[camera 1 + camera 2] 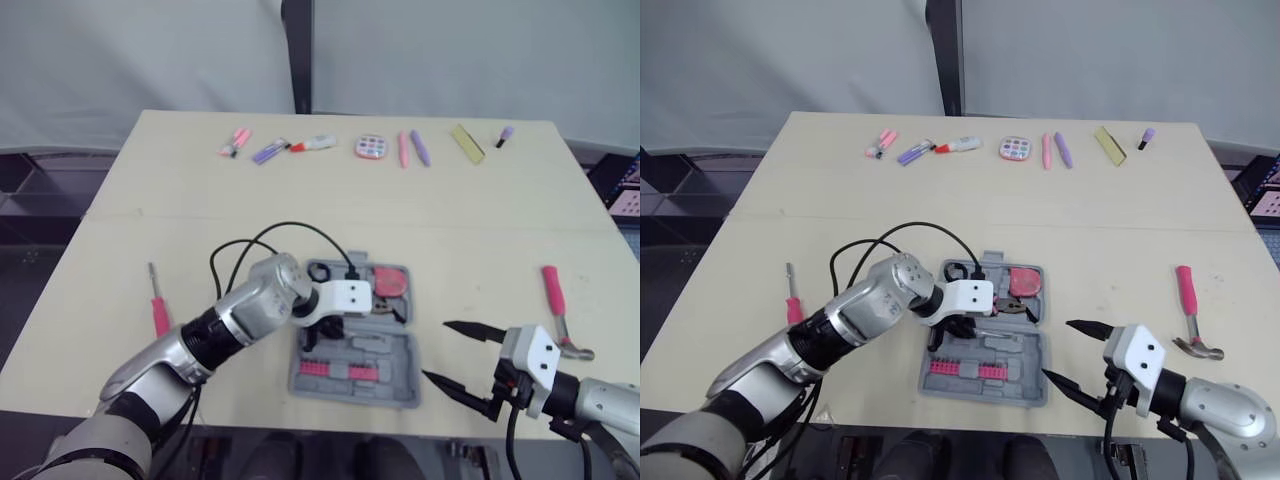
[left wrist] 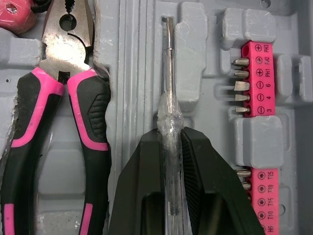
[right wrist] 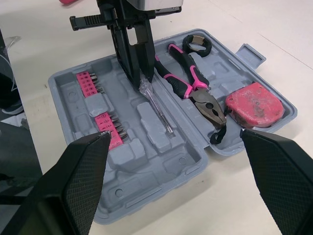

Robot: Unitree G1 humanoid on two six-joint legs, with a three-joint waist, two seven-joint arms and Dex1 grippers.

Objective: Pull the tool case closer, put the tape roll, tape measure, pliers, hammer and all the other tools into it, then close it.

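So far pliers (image 2: 58, 112), tape measure (image 3: 254, 105), perhaps tape roll (image 3: 207, 47) sit in the tool case (image 3: 161, 196). Left fingers (image 2: 146, 186) clench a screwdriver (image 2: 168, 88) there; right fingers (image 3: 83, 181) gape empty, hammer (image 1: 553, 292) outside.

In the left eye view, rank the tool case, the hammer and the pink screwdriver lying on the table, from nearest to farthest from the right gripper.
1. Tool case: open, just to the left of the right gripper.
2. Hammer: on the table to the gripper's right, a little farther back.
3. Pink screwdriver: far left, on the other side of the case.
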